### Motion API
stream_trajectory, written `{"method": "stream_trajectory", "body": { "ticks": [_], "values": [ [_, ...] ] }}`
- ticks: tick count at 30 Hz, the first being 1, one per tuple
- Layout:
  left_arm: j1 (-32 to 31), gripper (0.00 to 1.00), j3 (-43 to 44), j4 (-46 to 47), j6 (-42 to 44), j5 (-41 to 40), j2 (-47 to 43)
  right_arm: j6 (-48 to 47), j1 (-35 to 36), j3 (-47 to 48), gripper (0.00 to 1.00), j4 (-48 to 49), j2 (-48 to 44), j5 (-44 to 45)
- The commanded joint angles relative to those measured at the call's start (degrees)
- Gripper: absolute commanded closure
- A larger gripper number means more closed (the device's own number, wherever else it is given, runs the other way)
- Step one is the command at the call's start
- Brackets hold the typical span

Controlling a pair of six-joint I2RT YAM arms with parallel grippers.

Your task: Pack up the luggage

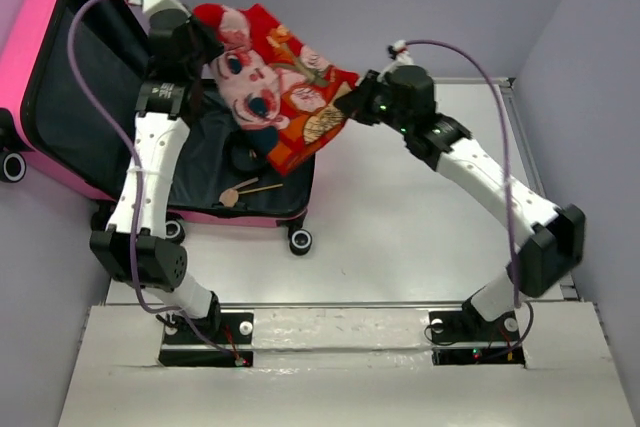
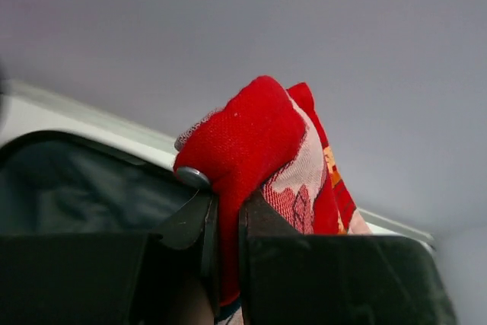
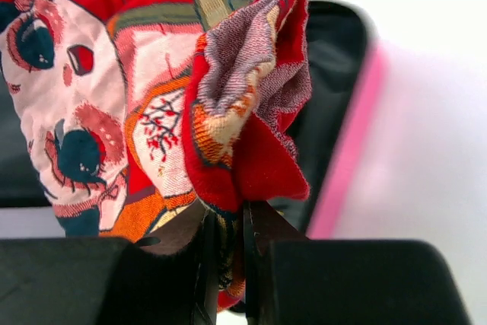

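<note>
I see luggage [image 1: 45,27] open, wooden stick [image 1: 255,188] inside — overhead only, wrists show left pincer [image 2: 226,215], right pincer [image 3: 226,222] each pinching red cloth [image 1: 285,87]

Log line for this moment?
left gripper: shut on red patterned cloth | right gripper: shut on cloth | cloth over open hot-pink hard-shell suitcase

Between the left claw [image 1: 213,47] and the right claw [image 1: 352,104] the cloth [image 1: 285,97] is blazing red, flashing a pale pink face with teal eyes and orange panels. Beneath the left claw the luggage [image 1: 30,47] is showing a hot-pink shell, dark grey lining, black-and-white wheels [image 1: 300,241].
</note>
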Motion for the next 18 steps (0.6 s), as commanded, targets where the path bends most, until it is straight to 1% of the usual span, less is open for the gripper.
{"method": "stream_trajectory", "body": {
  "ticks": [1, 3, 4, 5, 6, 7, 8, 9, 11, 12, 14, 15, 16, 17, 18],
  "values": [
    [8.2, 0.77, -12.0, -1.2, 1.5, -4.2, -8.6, -0.7, 7.4, 11.8, 0.93, 1.3, 14.6, -0.1],
    [10.5, 0.44, -18.1, -0.6, 1.8, -5.9, -11.8, -0.9, 8.9, 16.9, 0.91, 1.3, 21.4, -2.5],
    [11.5, 0.17, -19.0, -1.2, 2.4, -6.5, -12.7, -1.2, 9.6, 22.4, 0.75, -0.3, 28.3, -4.3],
    [11.5, 0.07, -19.8, -1.5, 2.4, -7.4, -13.8, -1.9, 9.6, 25.3, 0.60, -1.7, 31.7, -4.3],
    [11.4, 0.02, -22.3, -1.2, 3.1, -7.7, -15.3, -2.7, 9.6, 28.2, 0.48, -3.6, 34.8, -5.7],
    [11.4, 0.01, -23.5, -0.8, 3.0, -7.5, -18.9, -3.7, 9.6, 30.8, 0.21, -6.7, 37.5, -5.9],
    [11.3, 0.01, -26.0, -0.7, 3.2, -8.0, -21.0, -5.8, 9.6, 34.5, 0.07, -7.7, 41.5, -6.2],
    [11.2, 0.01, -27.2, -0.6, 3.2, -8.4, -25.5, -6.6, 9.6, 35.8, 0.02, -8.6, 42.7, -6.8],
    [11.2, 0.01, -30.5, -0.9, 3.3, -8.5, -30.6, -8.0, 9.6, 37.4, 0.01, -9.3, 43.1, -7.3],
    [11.1, 0.01, -34.1, -1.1, 3.3, -8.5, -36.0, -8.2, 9.6, 37.7, 0.01, -9.2, 42.6, -7.1],
    [11.2, 0.02, -37.8, -2.1, 3.6, -9.3, -41.3, -9.4, 9.6, 38.3, 0.01, -9.2, 41.5, -7.2],
    [11.2, 0.03, -40.6, -3.0, 3.9, -11.7, -44.0, -10.1, 9.6, 38.6, 0.01, -9.2, 40.2, -6.7],
    [11.2, 0.05, -41.9, -5.3, 5.3, -13.3, -48.4, -11.1, 9.6, 38.5, 0.01, -9.4, 39.4, -6.0],
    [11.2, 0.07, -42.8, -6.7, 6.1, -18.3, -50.4, -12.1, 9.6, 38.6, 0.01, -9.6, 38.6, -5.3],
    [11.1, 0.09, -44.7, -8.9, 6.4, -21.5, -54.3, -12.7, 9.6, 38.2, 0.01, -10.3, 36.9, -4.7]
  ]
}}
